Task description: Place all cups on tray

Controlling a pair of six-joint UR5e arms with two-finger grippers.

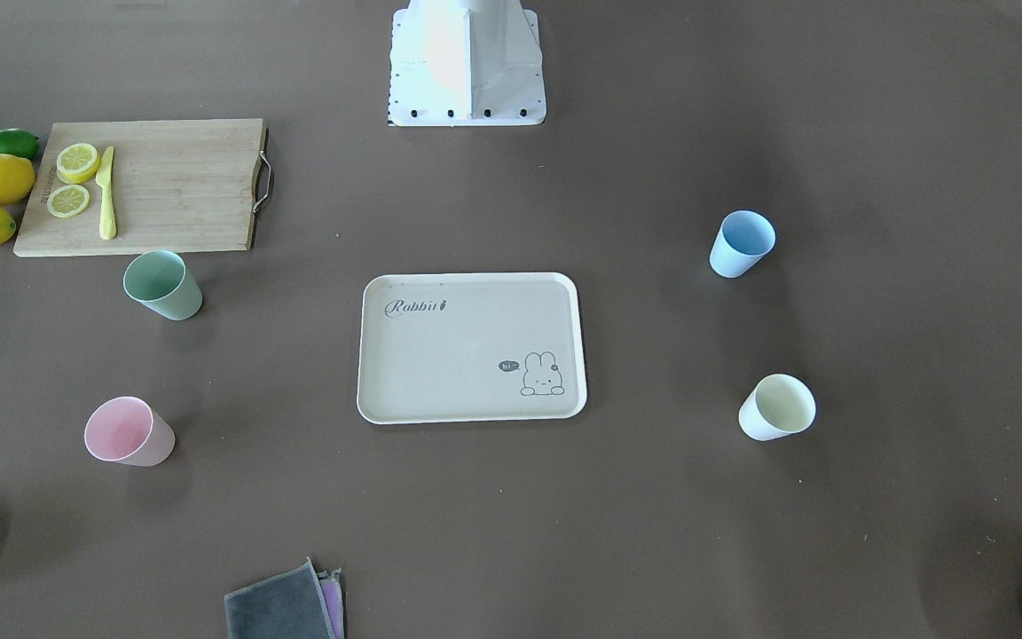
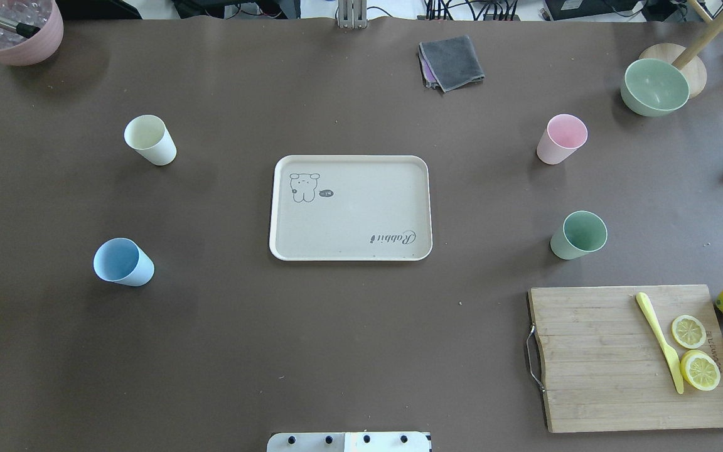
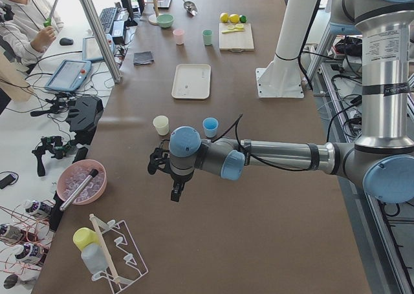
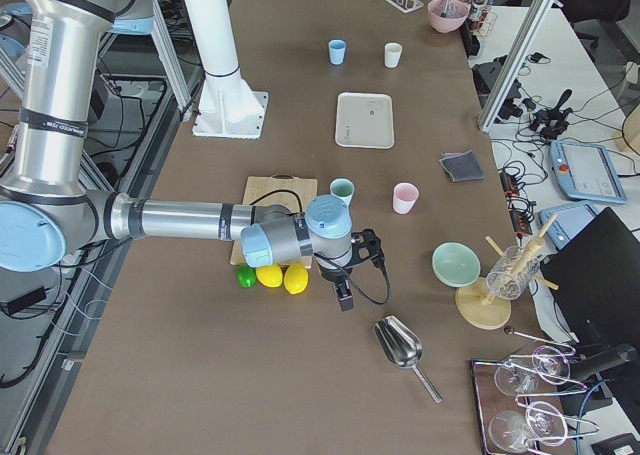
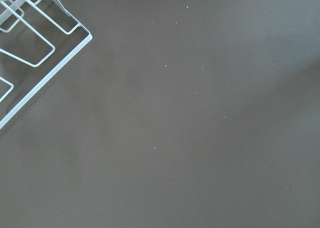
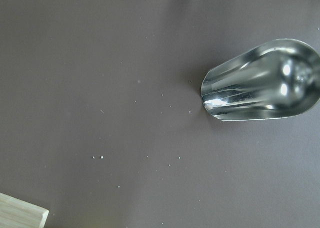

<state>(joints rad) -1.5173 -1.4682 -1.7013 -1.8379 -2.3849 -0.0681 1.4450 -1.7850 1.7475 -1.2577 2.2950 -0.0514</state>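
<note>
— Tray (image 2: pixel 361 213) at mid-table (image 2: pixel 349 351): anything on it?

— Nothing. It lies bare, rabbit drawing up, and all four cups stand upright on the table, well apart from it.

— Where are they?

— Two on each side. On the robot's left, the cream cup (image 2: pixel 150 139) is far from the base and the blue cup (image 2: pixel 123 262) nearer it. On its right, the pink cup (image 2: pixel 561 139) is far out and the green cup (image 2: pixel 578 235) nearer, just beside the board (image 2: pixel 625 358) without touching it.

— And the arms?

— Both are out at the table's ends. The left gripper (image 3: pixel 175 189) hangs over bare table by a wire rack (image 5: pixel 30 52). The right gripper (image 4: pixel 343 295) hangs beyond the board, near a metal scoop (image 6: pixel 260 82). Nothing shows in either one. Only the side cameras catch them, so I cannot tell whether the fingers stand apart or together.

— So which step is this?

— The opening one, by my reading: no cup is placed and none is grasped. The next move calls for an arm to swing inward over a cup on its own side. It then comes down with fingers spread wider than the cup's wall, closes and lifts clear. The cup should go down upright toward a corner of the tray, leaving room for the other three.
</note>
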